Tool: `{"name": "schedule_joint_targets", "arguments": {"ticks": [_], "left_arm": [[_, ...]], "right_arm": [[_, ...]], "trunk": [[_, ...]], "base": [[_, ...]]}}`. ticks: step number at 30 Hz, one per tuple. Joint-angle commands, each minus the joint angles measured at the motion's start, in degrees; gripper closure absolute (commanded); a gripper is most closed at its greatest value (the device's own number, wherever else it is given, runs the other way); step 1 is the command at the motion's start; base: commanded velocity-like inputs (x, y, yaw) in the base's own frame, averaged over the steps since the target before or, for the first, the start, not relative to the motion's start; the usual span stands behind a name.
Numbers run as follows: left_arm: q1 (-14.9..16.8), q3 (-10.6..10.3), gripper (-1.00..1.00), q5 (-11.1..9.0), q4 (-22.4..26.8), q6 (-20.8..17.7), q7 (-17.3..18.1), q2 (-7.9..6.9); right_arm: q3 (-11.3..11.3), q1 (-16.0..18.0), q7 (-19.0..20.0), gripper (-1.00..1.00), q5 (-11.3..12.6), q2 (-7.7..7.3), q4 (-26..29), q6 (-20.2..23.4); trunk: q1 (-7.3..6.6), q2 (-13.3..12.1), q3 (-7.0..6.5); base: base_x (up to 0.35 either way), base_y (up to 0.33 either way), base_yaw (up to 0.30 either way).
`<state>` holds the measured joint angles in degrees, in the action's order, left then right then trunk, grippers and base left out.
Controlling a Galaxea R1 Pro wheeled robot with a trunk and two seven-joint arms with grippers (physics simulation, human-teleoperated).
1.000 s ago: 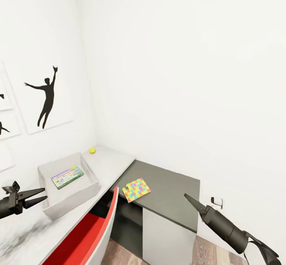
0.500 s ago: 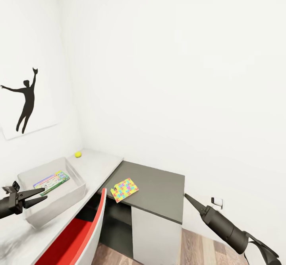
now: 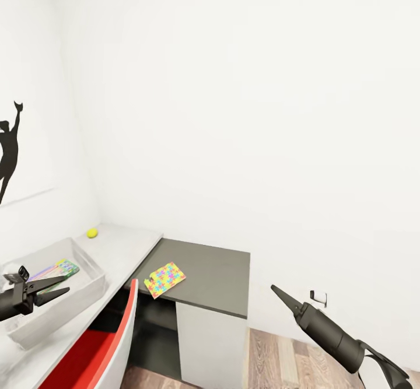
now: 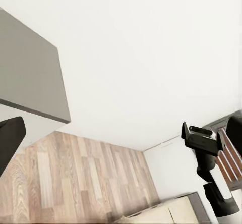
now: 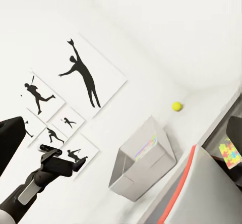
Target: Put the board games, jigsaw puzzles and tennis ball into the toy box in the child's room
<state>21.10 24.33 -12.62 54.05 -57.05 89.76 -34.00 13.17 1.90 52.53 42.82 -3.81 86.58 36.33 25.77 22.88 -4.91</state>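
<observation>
The white toy box [image 3: 87,287] stands on the light grey table [image 3: 125,246] at the left. A thin flat multicoloured piece [image 3: 58,270] lies inside it, too small to tell whether it is a board game or a puzzle. The yellow tennis ball [image 3: 92,233] rests on the table behind the box. One jigsaw puzzle [image 3: 164,278] lies on the dark grey table [image 3: 216,275]. My left gripper [image 3: 58,287] hovers open over the box's near side. My right gripper [image 3: 274,288] hangs open and empty to the right of the dark table. The bed is out of view.
A red chair [image 3: 96,348] is tucked under the light table, close to my left arm. White walls close in behind and to the right. Wood floor [image 3: 280,354] lies open on the right. Silhouette posters [image 3: 9,150] hang on the left wall.
The head view has swung to the right, so the tables, box and posters have slid left in the picture. Both arms keep their pose, and nothing on the tables has moved.
</observation>
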Motion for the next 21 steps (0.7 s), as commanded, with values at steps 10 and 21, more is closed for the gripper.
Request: {"name": "schedule_joint_targets", "arguments": {"ticks": [10, 21], "left_arm": [[0.0, 0.0, -1.00, 0.0, 0.0, -0.5, 0.2, -0.02], [0.0, 0.0, -1.00, 0.0, 0.0, -0.5, 0.2, -0.02]], "right_arm": [[0.0, 0.0, 0.0, -1.00, 0.3, 0.02, -0.1, 0.4], [0.0, 0.0, 0.0, -1.00, 0.3, 0.00, -0.2, 0.4]], "trunk": [[0.01, 0.0, -0.55], [0.01, 0.0, -1.19]], "base": [[-0.117, 0.000, -0.236], [-0.194, 0.000, -0.235]]}}
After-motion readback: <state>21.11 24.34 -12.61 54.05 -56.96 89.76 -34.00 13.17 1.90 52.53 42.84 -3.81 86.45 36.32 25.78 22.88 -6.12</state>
